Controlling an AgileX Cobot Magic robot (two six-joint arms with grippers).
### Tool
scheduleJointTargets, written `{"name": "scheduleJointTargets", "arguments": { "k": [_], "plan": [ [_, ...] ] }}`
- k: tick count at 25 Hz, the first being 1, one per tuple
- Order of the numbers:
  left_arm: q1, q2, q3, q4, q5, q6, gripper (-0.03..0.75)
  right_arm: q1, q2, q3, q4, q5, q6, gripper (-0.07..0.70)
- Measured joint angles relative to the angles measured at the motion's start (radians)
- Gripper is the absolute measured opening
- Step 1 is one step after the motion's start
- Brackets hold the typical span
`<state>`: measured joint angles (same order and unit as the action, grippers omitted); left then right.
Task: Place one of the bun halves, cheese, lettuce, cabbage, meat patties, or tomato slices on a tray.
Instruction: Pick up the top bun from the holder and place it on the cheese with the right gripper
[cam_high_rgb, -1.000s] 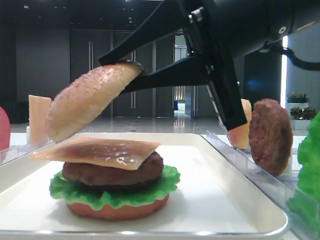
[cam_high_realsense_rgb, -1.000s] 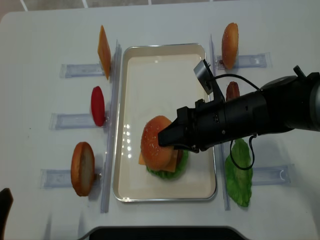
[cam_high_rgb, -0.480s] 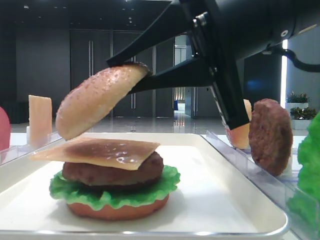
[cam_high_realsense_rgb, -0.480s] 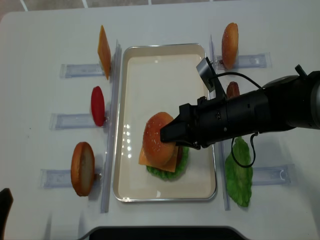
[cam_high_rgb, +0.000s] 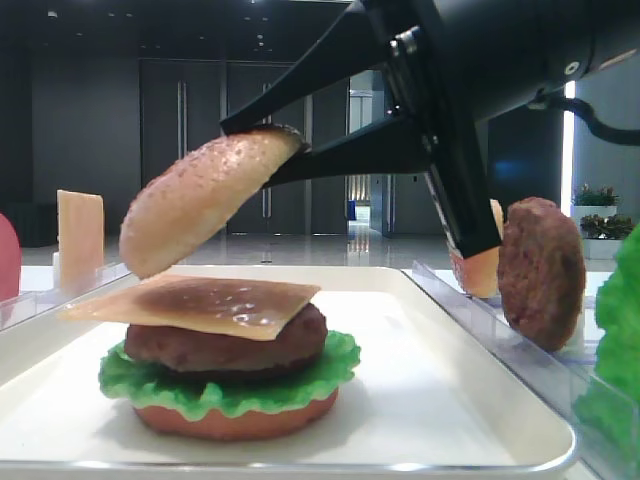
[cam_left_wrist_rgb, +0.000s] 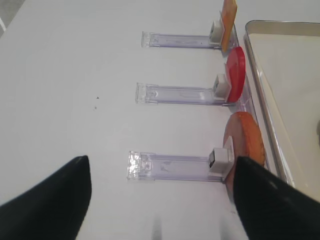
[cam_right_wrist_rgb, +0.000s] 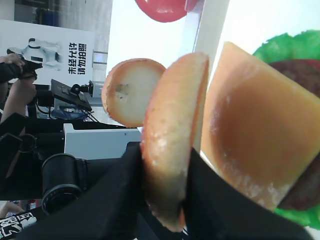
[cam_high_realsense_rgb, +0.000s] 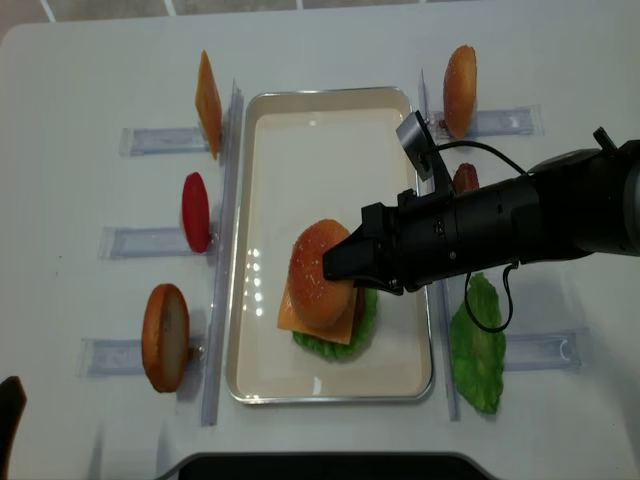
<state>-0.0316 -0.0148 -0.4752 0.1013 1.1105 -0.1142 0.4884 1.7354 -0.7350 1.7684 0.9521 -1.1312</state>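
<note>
A sesame-speckled bun half (cam_high_rgb: 200, 200) hangs tilted just above a stack on the white tray (cam_high_rgb: 450, 400). My right gripper (cam_high_rgb: 250, 155) is shut on its right edge, one black finger over the dome and one under the flat side. The stack has a cheese (cam_high_rgb: 200, 305) slice on top, then a meat patty (cam_high_rgb: 230, 345), lettuce (cam_high_rgb: 230, 395) and a flat bun bottom. From above, the bun half (cam_high_realsense_rgb: 315, 265) covers most of the stack. My left gripper (cam_left_wrist_rgb: 160, 200) is open over bare table left of the tray, holding nothing.
Clear racks flank the tray. Standing on the left are a cheese slice (cam_high_realsense_rgb: 208, 90), a tomato slice (cam_high_realsense_rgb: 196, 212) and a bun half (cam_high_realsense_rgb: 165, 337). On the right are a bun half (cam_high_realsense_rgb: 460, 77), a patty (cam_high_rgb: 541, 270) and a lettuce leaf (cam_high_realsense_rgb: 478, 345).
The right gripper has carried the bun half a little to the right, more squarely over the stack. The left gripper has not moved.
</note>
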Motion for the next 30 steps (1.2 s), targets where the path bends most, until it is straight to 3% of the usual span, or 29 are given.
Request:
{"name": "scheduleJointTargets", "arguments": {
  "k": [7, 20, 26, 30],
  "plan": [
    [0.000, 0.000, 0.000, 0.000, 0.000, 0.000, 0.692, 0.000, 0.048, 0.000, 0.000, 0.034, -0.002, 0.182],
    [0.000, 0.000, 0.000, 0.000, 0.000, 0.001, 0.692, 0.000, 0.055, 0.000, 0.001, 0.036, -0.017, 0.183],
    [0.000, 0.000, 0.000, 0.000, 0.000, 0.001, 0.692, 0.000, 0.056, 0.000, -0.012, 0.028, -0.017, 0.377],
    [0.000, 0.000, 0.000, 0.000, 0.000, 0.001, 0.692, 0.000, 0.056, 0.000, -0.039, 0.014, -0.017, 0.452]
  ]
}}
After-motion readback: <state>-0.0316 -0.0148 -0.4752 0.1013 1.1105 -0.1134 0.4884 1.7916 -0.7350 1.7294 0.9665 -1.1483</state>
